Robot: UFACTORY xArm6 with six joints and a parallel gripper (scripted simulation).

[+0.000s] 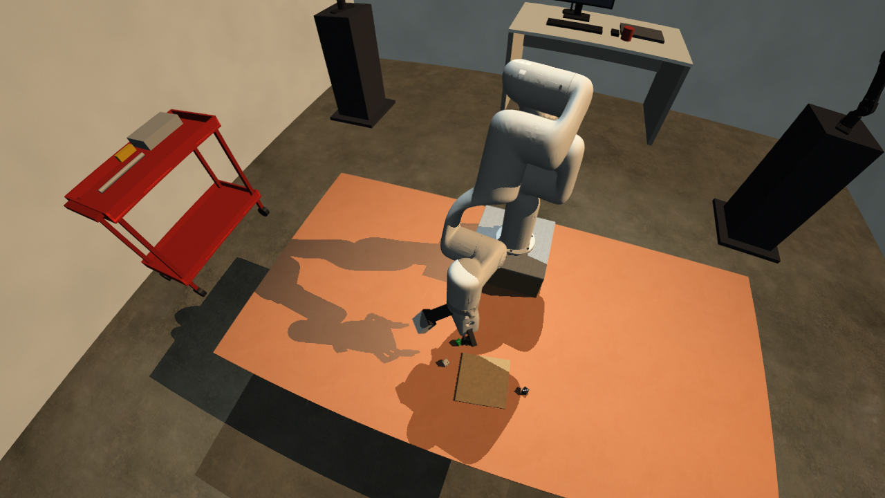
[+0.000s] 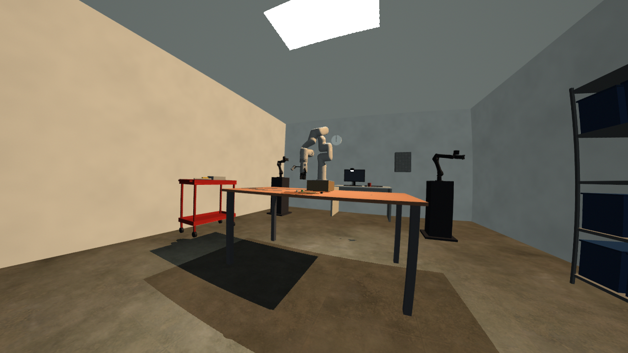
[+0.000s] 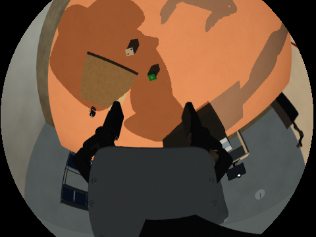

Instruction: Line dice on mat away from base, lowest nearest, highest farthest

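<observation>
A brown square mat (image 1: 482,380) (image 3: 102,82) lies flat on the orange table. A green die (image 1: 458,341) (image 3: 151,77) lies off the mat, near its corner on the base side. A beige die (image 1: 442,362) (image 3: 130,51) lies off the mat beside its left edge. A black die (image 1: 523,391) (image 3: 93,112) lies off the mat beside its right edge. My gripper (image 1: 466,337) (image 3: 152,108) (image 2: 302,174) is open and empty. It hangs above the table, high over the green die and a little to its base side.
The robot's base block (image 1: 525,266) stands on the orange table (image 1: 619,346) (image 2: 351,198) behind the mat. A red cart (image 1: 166,191) stands left of the table. Black pedestals (image 1: 798,185) and a desk (image 1: 594,37) stand farther off.
</observation>
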